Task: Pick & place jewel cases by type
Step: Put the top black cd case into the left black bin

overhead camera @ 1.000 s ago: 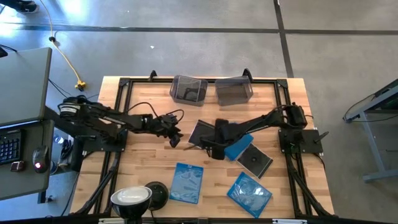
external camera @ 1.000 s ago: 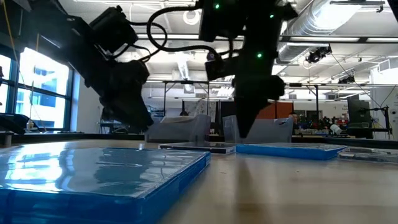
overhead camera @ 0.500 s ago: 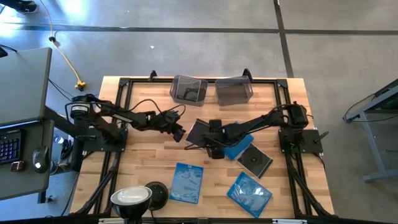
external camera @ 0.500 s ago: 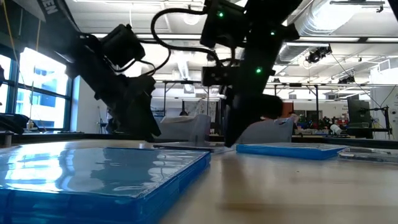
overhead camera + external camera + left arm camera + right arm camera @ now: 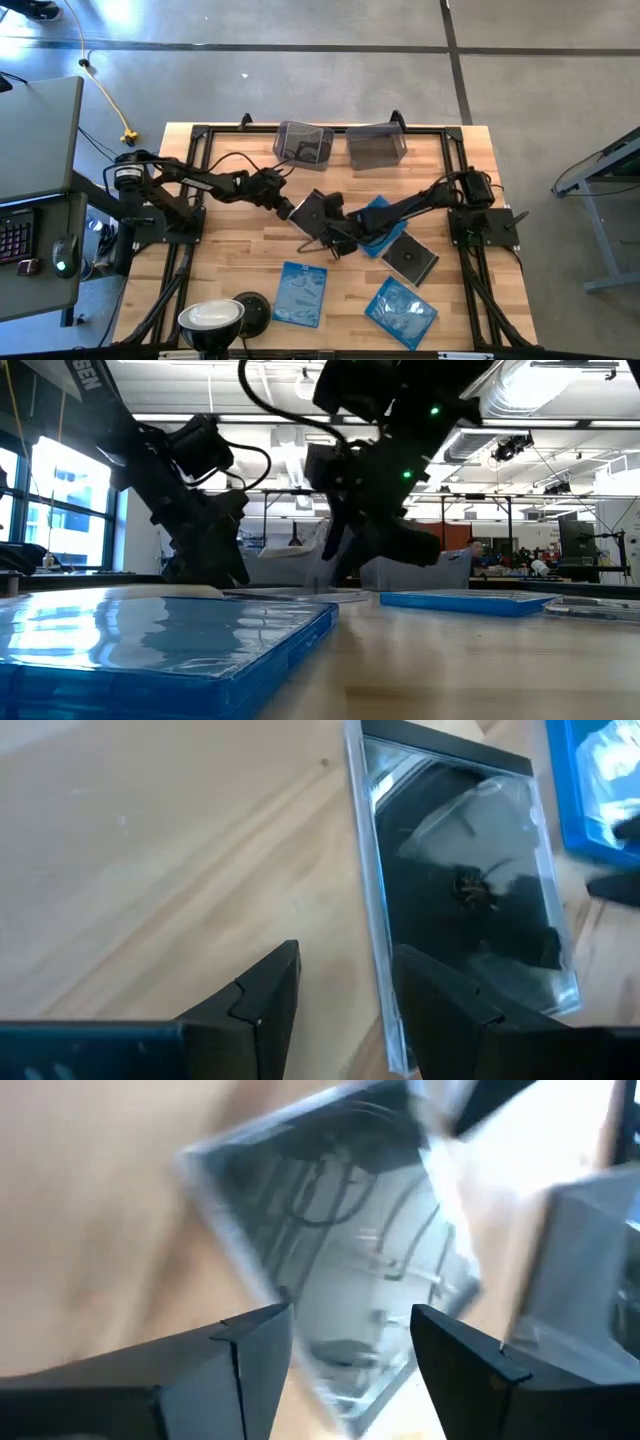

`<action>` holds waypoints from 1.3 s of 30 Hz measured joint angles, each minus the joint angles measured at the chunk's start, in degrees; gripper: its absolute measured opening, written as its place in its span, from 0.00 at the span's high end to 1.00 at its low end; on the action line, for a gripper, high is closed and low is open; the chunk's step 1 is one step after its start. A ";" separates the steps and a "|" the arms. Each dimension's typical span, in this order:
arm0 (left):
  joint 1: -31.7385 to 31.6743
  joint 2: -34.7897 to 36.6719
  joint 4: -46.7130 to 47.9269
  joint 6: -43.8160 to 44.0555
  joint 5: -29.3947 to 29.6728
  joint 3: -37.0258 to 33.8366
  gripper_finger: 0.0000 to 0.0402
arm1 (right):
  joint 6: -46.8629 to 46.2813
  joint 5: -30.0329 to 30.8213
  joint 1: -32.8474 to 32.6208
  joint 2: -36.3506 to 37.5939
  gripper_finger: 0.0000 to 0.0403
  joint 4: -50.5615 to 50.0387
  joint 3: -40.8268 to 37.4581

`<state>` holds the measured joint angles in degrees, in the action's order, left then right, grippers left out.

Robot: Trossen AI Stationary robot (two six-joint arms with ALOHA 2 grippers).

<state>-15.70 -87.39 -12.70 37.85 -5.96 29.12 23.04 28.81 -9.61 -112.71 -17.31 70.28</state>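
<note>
1. Your biggest risk is a clash: both arms are converging on one flat dark grey-black plastic jewel case (image 5: pixel 313 213) at the middle of the table. If both try to take it, the fingers could collide, or one could shove the case out of the other's reach.

2. Left gripper (image 5: pixel 285 208): it sits at the near edge of that dark case, low to the wooden table (image 5: pixel 230 255). In the left wrist view its fingers (image 5: pixel 262 992) are spread, with bare wood in the gap and the case's clear edge (image 5: pixel 375 920) just beside one finger. It holds nothing. If you close it now, I judge it would pinch air or nudge the case sideways.

3. Right gripper (image 5: pixel 331 228): it is over the opposite side of the same dark case. The right wrist view shows its fingers (image 5: pixel 250 1342) parted with the case (image 5: pixel 330 1280) ahead of them and nothing held. That picture is smeared, so I can't say whether a fingertip touches the case.

4. A thin case lying flat on wood is hard to get under; a finger could slide over it or scrape it along.

5. Right of the right gripper, a translucent bright blue case (image 5: pixel 377 226) lies touching or under that arm, so a sweep could drag it. Beyond it lies another dark case (image 5: pixel 412 259).

6. Two more blue cases (image 5: pixel 301 292) (image 5: pixel 401 310) lie nearer the front edge, unsorted.

7. The two smoky-grey rectangular bins (image 5: pixel 303 143) (image 5: pixel 376 147) stand at the far edge, well apart from both grippers.
</note>
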 joint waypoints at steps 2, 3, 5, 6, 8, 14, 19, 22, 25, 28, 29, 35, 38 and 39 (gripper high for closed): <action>-0.16 0.00 -0.31 0.19 0.10 0.00 0.60 | 0.00 -2.08 -0.81 0.00 0.51 -1.23 0.00; -0.16 0.00 -0.65 0.33 0.24 0.00 0.60 | -0.29 -3.88 -1.10 0.00 0.51 -1.39 0.00; -0.07 0.00 -1.30 1.16 0.44 0.02 0.60 | -0.56 -8.13 -1.43 0.00 0.51 -1.43 0.00; -0.07 0.00 -1.36 1.53 0.48 0.04 0.60 | -0.53 -9.38 -1.43 0.00 0.51 -1.41 0.00; -0.07 -0.84 -1.78 1.64 0.73 0.04 0.60 | -0.50 -8.61 -1.47 0.00 0.51 -0.73 0.00; -0.07 -4.41 -7.60 1.44 0.08 0.17 0.60 | -0.47 -9.17 -0.36 0.00 0.51 -0.37 0.02; -0.09 -5.84 -10.21 1.49 -1.68 0.53 0.60 | 0.67 -7.90 -0.04 -0.59 0.51 -0.68 0.04; -0.09 -8.00 -9.82 1.48 -2.30 1.68 0.60 | 2.68 -6.74 -0.05 -2.23 0.51 -0.46 0.10; -0.12 -10.99 -10.77 1.22 -4.10 3.22 0.60 | 4.90 -2.12 -0.11 -3.76 0.51 0.30 0.33; -0.14 -13.08 -10.94 0.48 -6.18 4.90 0.60 | 5.49 3.08 -0.19 -4.19 0.51 0.60 0.29; -0.14 -13.55 -10.88 0.01 -6.97 5.37 0.60 | 5.49 3.28 0.01 -4.20 0.51 0.50 0.26; 0.39 -13.92 -9.70 -0.28 -9.87 6.95 0.60 | 5.60 2.27 1.21 -4.17 0.51 0.98 0.15; 0.37 -13.52 -9.08 -0.83 -10.63 7.48 0.60 | 5.61 4.90 1.18 -4.20 0.51 1.13 0.07; 0.37 -13.19 -9.01 -1.56 -10.72 7.64 0.60 | 5.77 5.62 1.08 -4.20 0.51 1.04 0.04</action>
<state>-15.33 -100.59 -21.71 36.29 -16.67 36.76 28.81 34.42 -8.53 -116.90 -16.27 70.32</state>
